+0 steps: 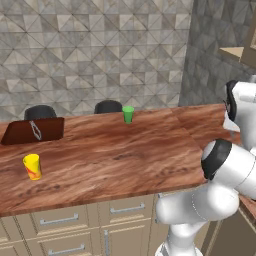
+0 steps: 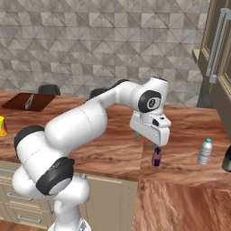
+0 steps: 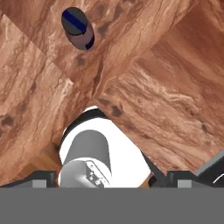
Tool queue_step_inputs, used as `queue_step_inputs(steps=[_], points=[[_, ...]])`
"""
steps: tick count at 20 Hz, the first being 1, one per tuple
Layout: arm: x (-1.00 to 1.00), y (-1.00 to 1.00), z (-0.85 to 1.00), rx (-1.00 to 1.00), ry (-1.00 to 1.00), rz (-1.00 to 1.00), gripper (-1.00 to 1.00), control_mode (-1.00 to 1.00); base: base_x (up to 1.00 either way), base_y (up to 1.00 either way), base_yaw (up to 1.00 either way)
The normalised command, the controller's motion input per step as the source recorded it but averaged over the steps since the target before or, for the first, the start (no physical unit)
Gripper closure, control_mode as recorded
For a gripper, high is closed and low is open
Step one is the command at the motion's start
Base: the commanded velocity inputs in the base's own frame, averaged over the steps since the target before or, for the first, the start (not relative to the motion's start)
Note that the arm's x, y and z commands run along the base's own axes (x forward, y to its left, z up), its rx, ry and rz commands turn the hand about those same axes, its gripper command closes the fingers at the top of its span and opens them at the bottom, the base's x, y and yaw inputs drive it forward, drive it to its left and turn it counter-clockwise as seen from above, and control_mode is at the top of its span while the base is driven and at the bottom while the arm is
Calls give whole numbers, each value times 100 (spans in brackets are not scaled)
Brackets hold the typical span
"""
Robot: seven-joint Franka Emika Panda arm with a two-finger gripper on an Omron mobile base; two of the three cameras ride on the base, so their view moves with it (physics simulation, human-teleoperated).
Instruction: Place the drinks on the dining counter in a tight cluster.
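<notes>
My two-finger gripper (image 2: 154, 145) hanging off to one side of the short maroon-brown bottle (image 2: 156, 157) on the reddish-brown wood-grain dining counter (image 2: 113, 149), jaw spread I cannot tell, clear blue-capped water bottle (image 2: 205, 151) to its right, dark wine bottle (image 2: 227, 160) at the far right edge.

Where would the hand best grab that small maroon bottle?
Probably around its body, coming straight down from above. The maroon bottle stands upright on the counter, apart from the water bottle, and the hand hangs off to one side of it.
</notes>
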Motion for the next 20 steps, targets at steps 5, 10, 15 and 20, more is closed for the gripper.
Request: queue_step_inputs(steps=[5,10,15,20], points=[[31,-18,-24,2,6,-3,-100,-100,0,0,0],[25,-13,-23,2,1,-3,-100,-100,0,0,0],[33,-14,-28,4,0,-2,-100,-100,0,0,0],[41,-12,-26,0,0,0,-100,-100,0,0,0]])
